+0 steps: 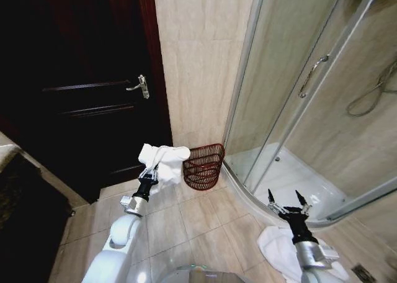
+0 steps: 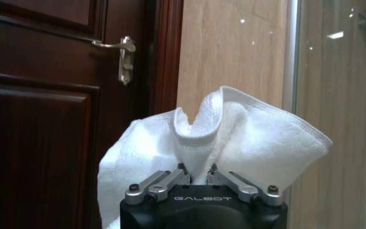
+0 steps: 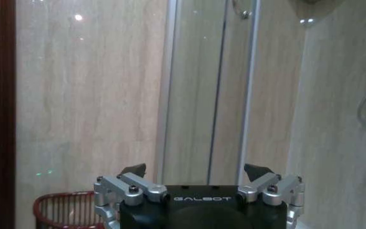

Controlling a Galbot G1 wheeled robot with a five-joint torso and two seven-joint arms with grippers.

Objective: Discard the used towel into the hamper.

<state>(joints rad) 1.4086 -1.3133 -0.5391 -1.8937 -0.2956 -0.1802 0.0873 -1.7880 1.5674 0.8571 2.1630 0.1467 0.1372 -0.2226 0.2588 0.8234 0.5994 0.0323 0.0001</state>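
The dark wooden door [image 1: 80,90] and the glass shower enclosure [image 1: 310,90] flank a tiled wall, and the hamper [image 1: 203,166] stands on the floor at that wall's foot, beside the shower's edge. Just left of the hamper, the left gripper [image 1: 151,172] pinches the white towel [image 1: 162,159] above the floor tiles. The right gripper [image 1: 289,202] hovers spread, holding nothing, near the shower's curved edge

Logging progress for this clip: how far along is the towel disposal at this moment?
Pickup looks done: the left gripper has its fingers shut on the white towel, held above the floor just left of the hamper. In hand: carrying it to the basket. Left: getting it over the rim and letting go; no towel is seen inside the hamper. The right gripper waits open near the shower tray.
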